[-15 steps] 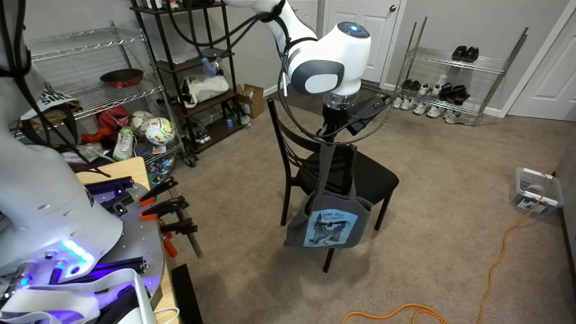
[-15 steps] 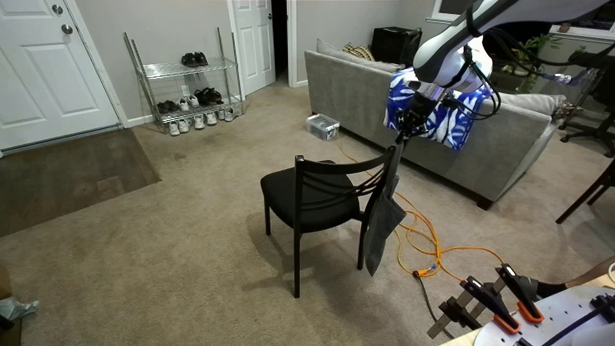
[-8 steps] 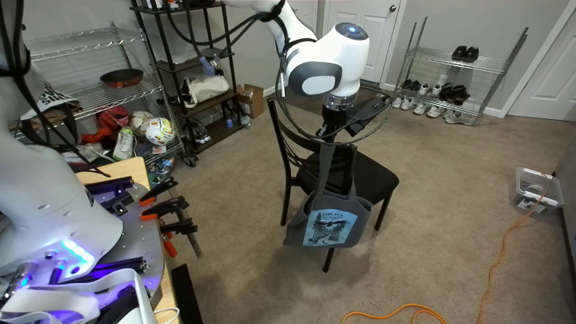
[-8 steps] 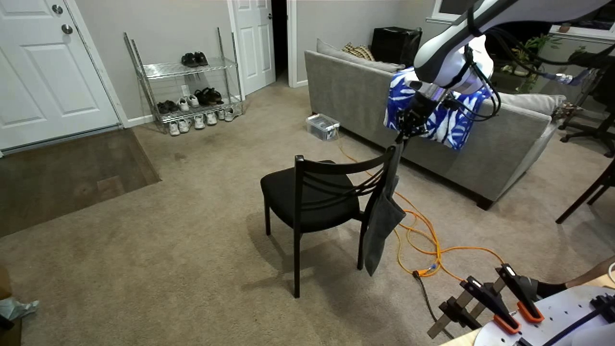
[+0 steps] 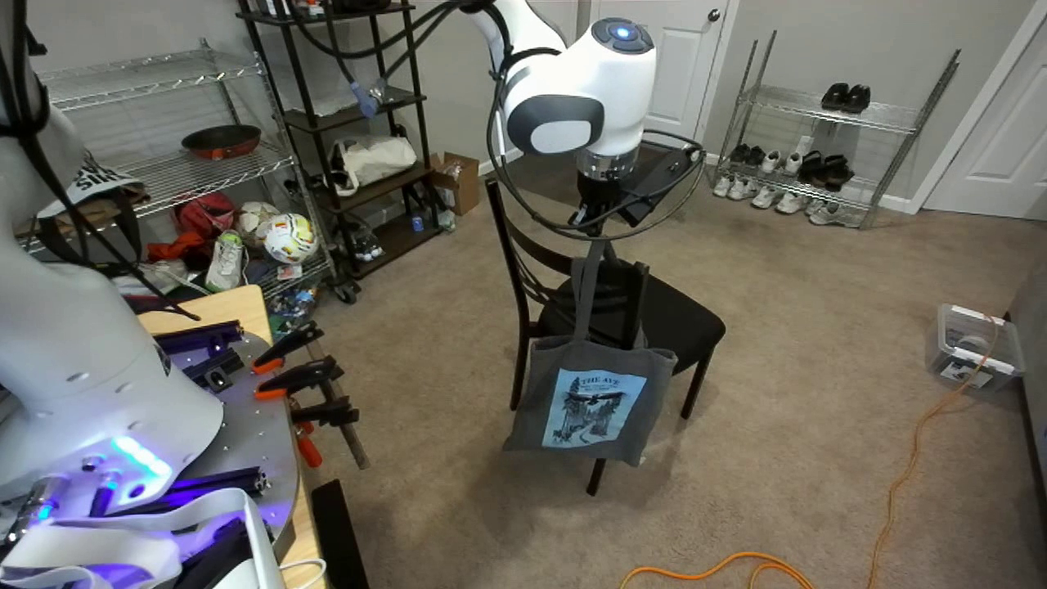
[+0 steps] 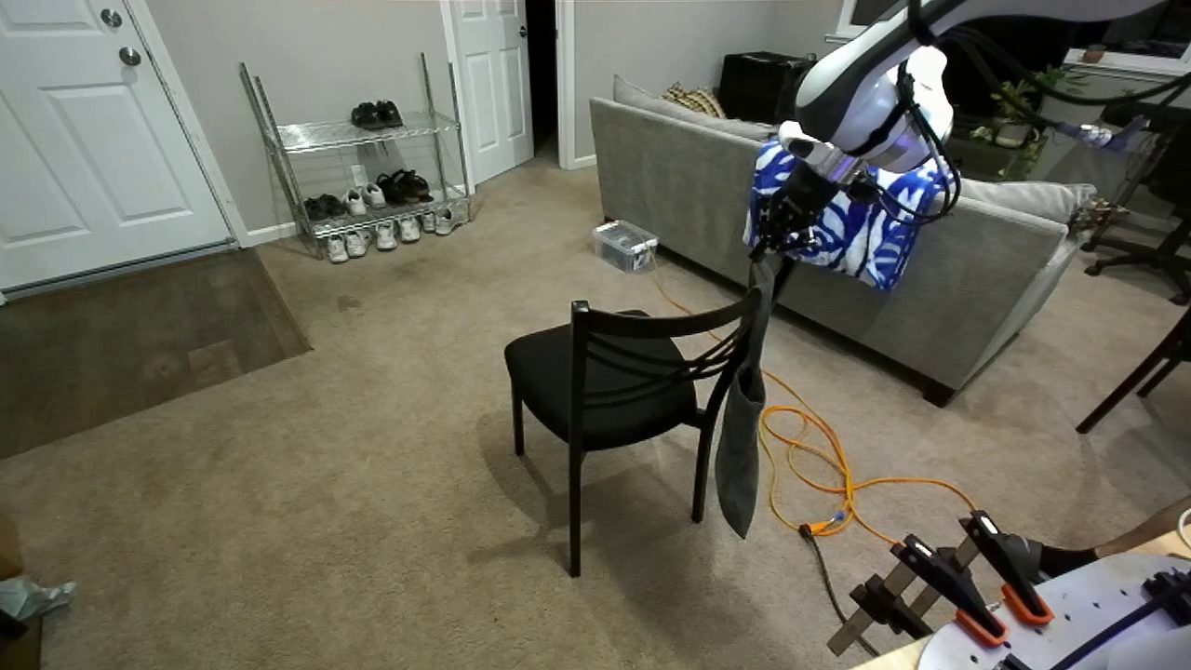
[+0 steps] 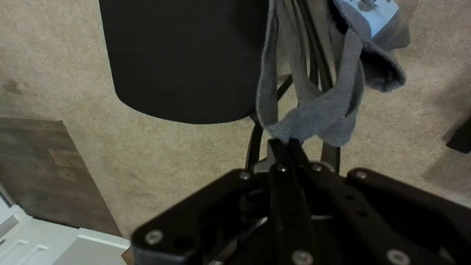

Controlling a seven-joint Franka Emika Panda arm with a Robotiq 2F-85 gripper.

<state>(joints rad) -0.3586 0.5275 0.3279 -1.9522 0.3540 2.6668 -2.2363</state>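
Observation:
A dark grey tote bag (image 5: pixel 523 409) with a light blue printed panel hangs at the black chair (image 5: pixel 675 323). My gripper (image 7: pixel 286 142) is shut on the bag's grey handle (image 7: pixel 312 114), its fingers (image 7: pixel 278 149) pinching the cloth close to their tips. In the wrist view the handle's cloth runs down on both sides of the dark backrest bars (image 7: pixel 317 48). Seen in an exterior view, the gripper (image 6: pixel 758 253) stands just above one backrest post, with the bag (image 6: pixel 740 456) hanging below along the chair's side. Cables partly cover the gripper in an exterior view.
Near the base, clamps (image 5: pixel 307 376) stick out from the table's edge. A grey sofa (image 6: pixel 689 177) with a blue and white cloth (image 6: pixel 856 233) stands behind the arm. An orange cord (image 6: pixel 837 465) lies on the floor. Shelves (image 5: pixel 368 176) and a shoe rack (image 6: pixel 372 140) line the walls.
Over the last half second my gripper has risen and shifted slightly, drawing the handle up. The bag has swung and turned, hanging straighter. The chair has not moved.

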